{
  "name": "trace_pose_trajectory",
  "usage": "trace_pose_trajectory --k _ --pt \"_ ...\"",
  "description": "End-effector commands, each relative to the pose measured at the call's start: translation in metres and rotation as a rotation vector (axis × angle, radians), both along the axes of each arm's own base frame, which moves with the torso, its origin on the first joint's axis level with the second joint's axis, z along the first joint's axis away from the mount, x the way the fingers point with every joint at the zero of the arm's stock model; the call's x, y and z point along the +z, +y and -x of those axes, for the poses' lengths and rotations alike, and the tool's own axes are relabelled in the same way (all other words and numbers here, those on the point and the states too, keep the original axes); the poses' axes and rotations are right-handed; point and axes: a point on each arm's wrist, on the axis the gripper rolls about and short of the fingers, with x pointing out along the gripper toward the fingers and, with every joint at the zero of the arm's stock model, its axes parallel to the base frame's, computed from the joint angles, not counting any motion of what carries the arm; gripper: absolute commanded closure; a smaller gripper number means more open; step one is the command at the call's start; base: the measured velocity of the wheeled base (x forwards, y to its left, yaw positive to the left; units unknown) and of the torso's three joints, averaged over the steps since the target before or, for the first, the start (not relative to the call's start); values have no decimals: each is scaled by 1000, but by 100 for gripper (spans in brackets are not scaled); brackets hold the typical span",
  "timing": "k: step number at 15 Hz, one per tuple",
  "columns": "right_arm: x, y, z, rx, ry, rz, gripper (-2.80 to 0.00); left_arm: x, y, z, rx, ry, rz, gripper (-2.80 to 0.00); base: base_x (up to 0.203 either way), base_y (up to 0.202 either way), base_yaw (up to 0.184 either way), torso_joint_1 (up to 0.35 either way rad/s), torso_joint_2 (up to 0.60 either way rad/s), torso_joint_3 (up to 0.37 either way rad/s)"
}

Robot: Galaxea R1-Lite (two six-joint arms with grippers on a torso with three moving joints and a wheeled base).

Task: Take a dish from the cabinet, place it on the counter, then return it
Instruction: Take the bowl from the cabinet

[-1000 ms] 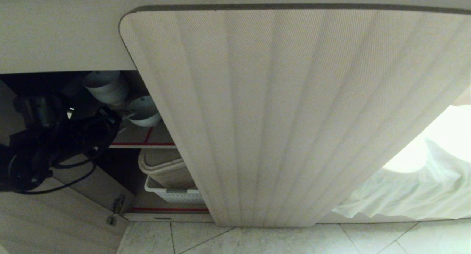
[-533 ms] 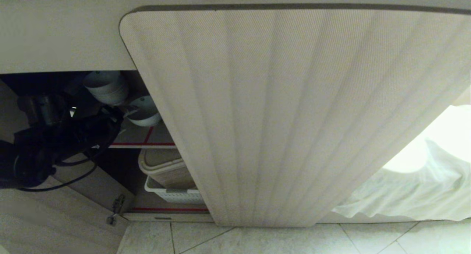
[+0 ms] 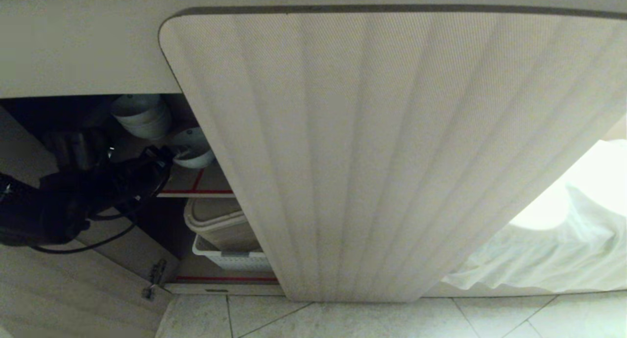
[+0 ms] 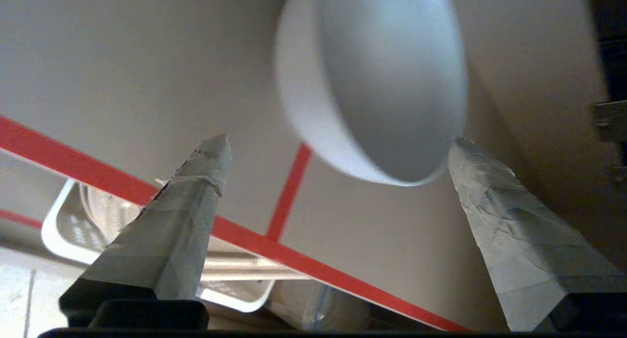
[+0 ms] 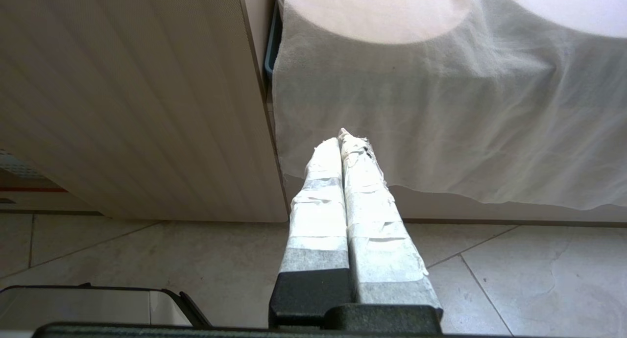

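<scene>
The dish (image 3: 194, 149), a small white bowl, stands on the red-taped upper shelf (image 3: 196, 185) of the open cabinet (image 3: 392, 156). My left gripper (image 3: 165, 156) reaches into the cabinet just in front of the dish. In the left wrist view the gripper (image 4: 338, 141) is open and empty, with the dish (image 4: 387, 83) just beyond its taped fingertips (image 4: 210, 156). One fingertip is right beside the rim. The right gripper (image 5: 343, 141) is shut and empty, hanging above the floor outside the cabinet. The counter's top is out of view.
A stack of white bowls (image 3: 142, 115) sits behind the dish on the same shelf. A white basket (image 3: 230, 259) and a beige bin (image 3: 218, 225) fill the lower shelf. The ribbed door stands open to the right. A white cloth (image 3: 548, 250) hangs further right.
My left arm has shifted right, towards the dish. The dish and the stacked bowls have stayed where they were.
</scene>
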Motion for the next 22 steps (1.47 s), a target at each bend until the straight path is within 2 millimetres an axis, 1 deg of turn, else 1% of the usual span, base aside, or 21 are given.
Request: trace_pose_trajectory --k 1,3,7,15,22 --pt "0 0 0 0 0 0 0 -9 -3 -5 -10 22 8 -280 0 0 0 0 0 0" --pt "0 0 0 0 0 0 0 -12 -7 -7 -20 31 10 -280 0 0 0 0 0 0" --pt "0 0 0 0 0 0 0 -12 -11 -22 -17 15 20 -280 0 0 0 0 0 0" --pt "0 0 0 0 0 0 0 -10 -7 -41 -8 3 16 -280 0 0 0 0 0 0" --pt "0 0 0 1 0 0 0 -11 -5 -50 -5 113 28 -280 0 0 0 0 0 0"
